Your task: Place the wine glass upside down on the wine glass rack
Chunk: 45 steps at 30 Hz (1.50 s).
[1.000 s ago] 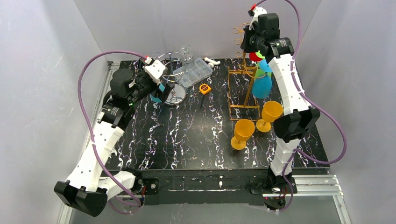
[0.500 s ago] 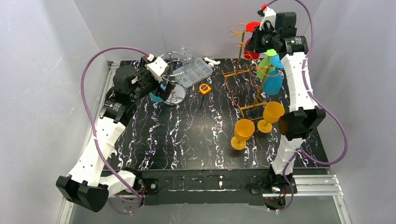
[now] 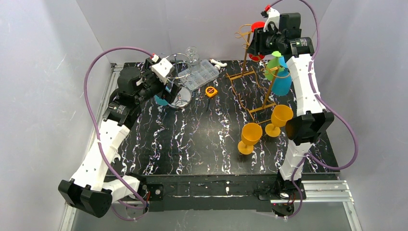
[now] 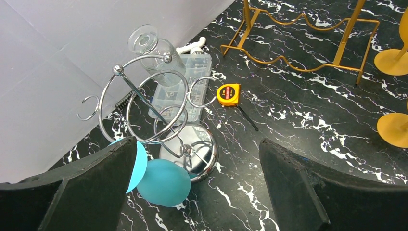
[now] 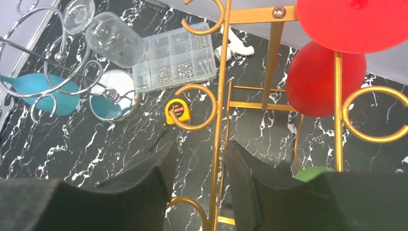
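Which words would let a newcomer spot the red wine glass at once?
Look to the gold rack at the far right corner of the table, where coloured glasses hang upside down. The red wine glass hangs furthest back; the green glass and blue glass hang nearer.

Left arm point(image 3: 103, 144), right arm point(image 3: 304, 86): white shells, black joints, purple cables point(image 3: 86, 86); black fingers point(image 4: 86, 187).

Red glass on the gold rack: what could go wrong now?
1. The post of the gold wire rack stands between the open fingers of the right gripper; pulling away sideways could hook it and tip the rack.
2. The red plastic wine glass hangs only by its foot, so a jolt might shake it off.
3. Two orange goblets beside the rack's base could get knocked over.
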Motion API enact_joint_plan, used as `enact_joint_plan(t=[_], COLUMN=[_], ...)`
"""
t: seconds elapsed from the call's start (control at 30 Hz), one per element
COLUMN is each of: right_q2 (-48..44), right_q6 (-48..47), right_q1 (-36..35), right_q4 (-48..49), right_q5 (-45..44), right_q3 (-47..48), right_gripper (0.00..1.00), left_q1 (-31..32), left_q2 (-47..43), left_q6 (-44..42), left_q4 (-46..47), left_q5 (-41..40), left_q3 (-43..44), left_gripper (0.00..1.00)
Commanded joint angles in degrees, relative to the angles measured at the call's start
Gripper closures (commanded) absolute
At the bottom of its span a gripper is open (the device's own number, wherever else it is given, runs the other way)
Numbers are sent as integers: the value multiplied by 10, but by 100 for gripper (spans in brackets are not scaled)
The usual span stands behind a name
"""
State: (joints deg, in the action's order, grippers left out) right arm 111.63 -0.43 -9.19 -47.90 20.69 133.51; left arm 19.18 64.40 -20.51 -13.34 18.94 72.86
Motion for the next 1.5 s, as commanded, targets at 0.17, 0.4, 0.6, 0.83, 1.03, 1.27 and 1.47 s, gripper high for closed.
enact_joint_plan(t=[0.17, 0.4, 0.6, 0.83, 1.03, 1.27, 1.47], right_q2=[-61, -130, -230, -432, -491, -507, -536], right_q6=[65, 141, 258, 425, 487, 565, 627], right_q1=[-1, -11, -46, -77, -77, -77, -77], right_q4=[87, 158, 208, 244, 200, 199, 235], right_q5=[-49, -91, -163, -272, -288, -281, -299], right_q3=[-8, -69, -197, -440, -461, -514, -592], right_gripper=[36, 27, 26, 20, 20, 22, 22], left_q1=[-4, -4, -3, -4, -3, -4, -3], left_q2=[-22, -26, -25, -25, -26, -35, -39], left_q6=[8, 8, 7, 9, 13, 16, 16], left_q4=[8, 8, 4, 6, 3, 0, -4], left_q5=[4, 5, 8, 13, 15, 15, 12], left_q3=[8, 9, 15, 16, 24, 26, 23], left_gripper=[2, 2, 2, 2, 2, 2, 2])
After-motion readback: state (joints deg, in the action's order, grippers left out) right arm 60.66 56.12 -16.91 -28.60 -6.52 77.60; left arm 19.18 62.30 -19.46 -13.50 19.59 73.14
